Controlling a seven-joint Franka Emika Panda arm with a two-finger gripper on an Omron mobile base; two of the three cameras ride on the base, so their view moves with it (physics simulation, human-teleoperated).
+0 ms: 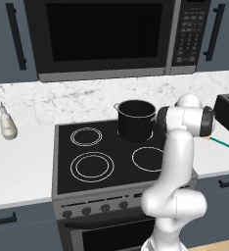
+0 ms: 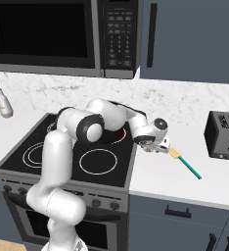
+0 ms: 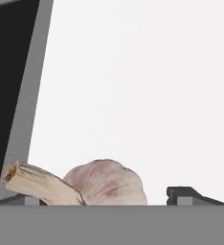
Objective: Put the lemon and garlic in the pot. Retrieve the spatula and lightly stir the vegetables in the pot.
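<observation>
The garlic [image 3: 106, 184], a pale pinkish bulb with a dry tan stem pointing left, lies on the white counter just right of the stove's edge [image 3: 23, 105]. My gripper [image 2: 156, 148] hangs low over it, open, with a fingertip [image 3: 181, 195] on each side of the bulb and a gap showing on the right. The spatula [image 2: 187, 165] lies on the counter just right of the hand, its pale end [image 2: 174, 153] nearest the gripper. The dark pot [image 1: 136, 120] stands on the stove's rear right burner. The lemon is out of view.
A black toaster [image 2: 224, 135] sits on the counter at the far right. A bottle [image 1: 8, 123] stands on the counter left of the stove [image 1: 92, 166]. A microwave [image 1: 106, 34] hangs above the stove, over the pot.
</observation>
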